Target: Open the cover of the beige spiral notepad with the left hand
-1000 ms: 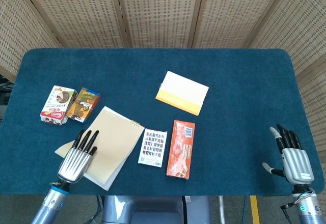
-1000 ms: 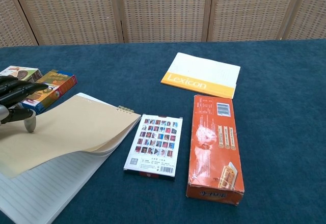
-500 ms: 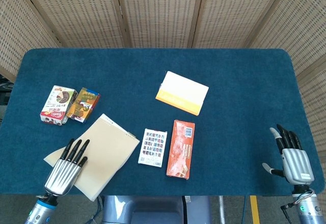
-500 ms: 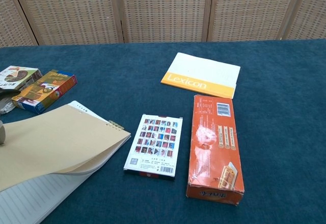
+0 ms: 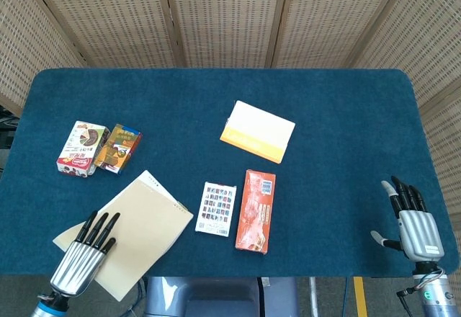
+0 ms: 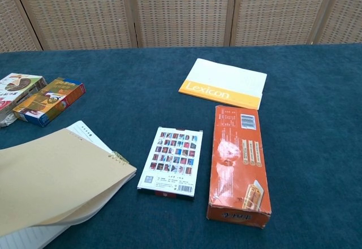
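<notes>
A blue table (image 5: 338, 115) holds six things. One beige spiral notepad (image 5: 137, 227) lies at the near left corner, its cover (image 6: 54, 175) lifted clear of the lined pages. The left hand (image 5: 81, 259) lies over the notepad's near left part; whether it grips the cover cannot be told. The right hand (image 5: 414, 227) rests apart at the near right, fingers spread, holding nothing. Two snack boxes (image 5: 99, 148) sit side by side at the left. One card pack (image 5: 217, 209), one orange box (image 5: 256, 210) and one Lexicon book (image 5: 258, 131) lie mid-table.

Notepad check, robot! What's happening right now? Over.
Left robot hand over the beige notepad, partly closed. Right robot hand open, idle. Cover lifted, lined page showing underneath. Card pack beside it, not blocking.
</notes>
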Robot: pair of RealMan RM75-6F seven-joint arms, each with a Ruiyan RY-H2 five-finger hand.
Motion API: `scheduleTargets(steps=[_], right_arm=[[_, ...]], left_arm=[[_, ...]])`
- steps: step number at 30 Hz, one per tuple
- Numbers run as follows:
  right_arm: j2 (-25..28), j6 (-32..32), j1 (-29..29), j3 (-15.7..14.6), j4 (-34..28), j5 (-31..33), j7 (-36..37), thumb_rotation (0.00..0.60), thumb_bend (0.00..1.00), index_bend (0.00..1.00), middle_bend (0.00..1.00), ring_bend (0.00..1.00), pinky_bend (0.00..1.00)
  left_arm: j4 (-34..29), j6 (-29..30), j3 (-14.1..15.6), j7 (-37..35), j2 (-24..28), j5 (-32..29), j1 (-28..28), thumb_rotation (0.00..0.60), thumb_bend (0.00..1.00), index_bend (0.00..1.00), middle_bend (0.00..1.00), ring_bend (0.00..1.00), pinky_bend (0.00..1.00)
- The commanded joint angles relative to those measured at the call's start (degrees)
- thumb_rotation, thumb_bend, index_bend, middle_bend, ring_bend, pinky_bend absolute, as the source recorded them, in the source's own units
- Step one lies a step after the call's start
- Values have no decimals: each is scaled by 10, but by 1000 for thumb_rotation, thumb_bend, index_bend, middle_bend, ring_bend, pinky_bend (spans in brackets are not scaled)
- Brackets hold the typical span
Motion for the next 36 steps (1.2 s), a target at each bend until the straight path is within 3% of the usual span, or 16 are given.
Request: scheduleTargets(steps=[1, 9, 17, 22, 36], right_arm=[[0, 0, 0, 0, 0, 0, 1, 600, 2, 0, 0, 0, 0], [0, -1, 0, -1, -1, -1, 0, 600, 2, 0, 0, 0, 0], [1, 0, 0, 0, -3, 1, 0, 600, 2, 0, 0, 0, 0], [1, -1, 0, 0, -2, 0, 3, 600, 2, 0, 0, 0, 0], [1, -6, 1, 1, -2, 4, 10, 600, 2, 0, 0, 0, 0]], left_arm=[[11, 10, 9, -10, 6, 15, 14, 600, 648, 825, 0, 0, 0], [30, 26, 3, -39, 15, 25, 34, 600, 648, 825, 0, 0, 0], [-2, 3, -40, -27, 15, 25, 17, 600, 648, 825, 0, 0, 0], [-45, -41, -108, -8, 5, 2, -29, 600, 647, 825, 0, 0, 0], [-54, -142, -239, 35, -47, -64, -140, 600, 643, 825, 0, 0, 0]])
